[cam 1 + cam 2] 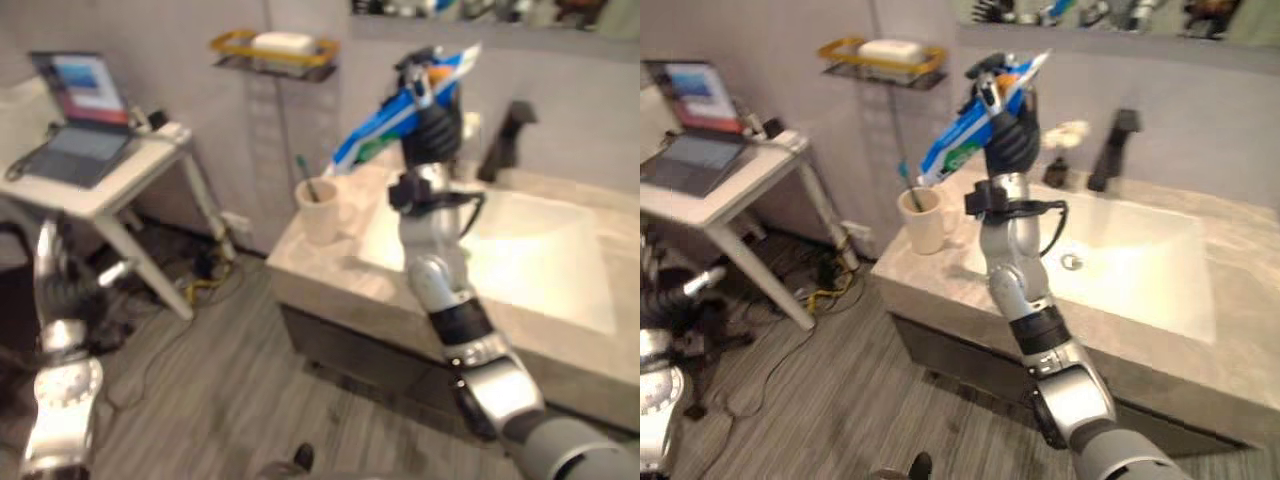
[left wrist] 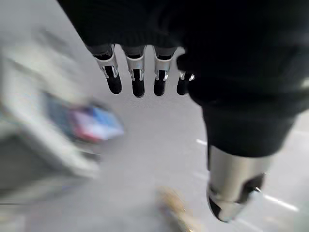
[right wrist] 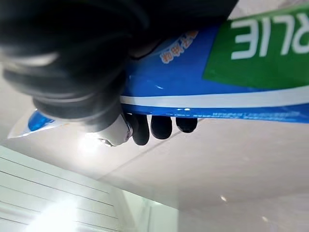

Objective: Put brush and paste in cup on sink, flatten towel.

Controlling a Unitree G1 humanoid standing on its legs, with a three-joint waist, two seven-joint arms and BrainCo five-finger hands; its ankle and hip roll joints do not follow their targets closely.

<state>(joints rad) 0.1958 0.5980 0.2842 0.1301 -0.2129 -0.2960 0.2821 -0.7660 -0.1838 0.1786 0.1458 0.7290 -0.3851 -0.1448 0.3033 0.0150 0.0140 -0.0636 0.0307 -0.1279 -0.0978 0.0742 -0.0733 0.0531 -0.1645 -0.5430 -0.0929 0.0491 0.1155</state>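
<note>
The right hand (image 1: 1008, 128) grips a blue toothpaste tube (image 1: 962, 135), fingers curled round it, raised above the counter (image 1: 940, 275) beside the sink (image 1: 1140, 265). A cup (image 1: 925, 222) holding a brush (image 1: 910, 182) stands on the counter nearby. The left hand (image 1: 50, 262) hangs low, fingers straight.

Silver-grey arms, dark ribbed wrist covers, silver fingers (image 2: 136, 72) with dark tips.

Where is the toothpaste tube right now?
The toothpaste tube is held up in the right hand, tilted above the sink counter, its lower end above the cup.
</note>
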